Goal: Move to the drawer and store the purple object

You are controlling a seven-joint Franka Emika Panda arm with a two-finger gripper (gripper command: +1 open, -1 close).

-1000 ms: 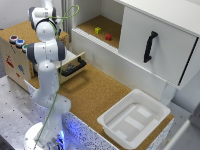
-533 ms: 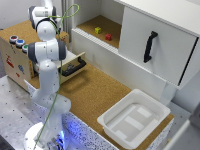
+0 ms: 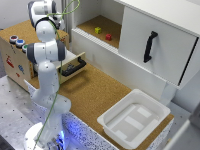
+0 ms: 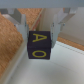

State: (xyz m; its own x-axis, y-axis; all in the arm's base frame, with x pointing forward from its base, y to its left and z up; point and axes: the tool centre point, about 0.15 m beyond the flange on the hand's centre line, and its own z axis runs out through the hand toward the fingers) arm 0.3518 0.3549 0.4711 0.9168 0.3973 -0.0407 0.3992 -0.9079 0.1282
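Jaws pinching purple block (image 4: 40, 46), drawer (image 3: 73, 66) pulled open, white tray (image 3: 134, 120) empty

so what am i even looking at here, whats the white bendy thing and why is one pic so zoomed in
The white jointed thing is a robot arm, seen from a camera off to the side. The close picture comes from a camera on its wrist, looking down at its gripper. The fingers are shut on a dark purple block with yellow letters. In the side view, a small wooden drawer with a black handle stands open beside the arm. A white tray sits on the cork surface, and a yellow block and a red block lie on a shelf behind.
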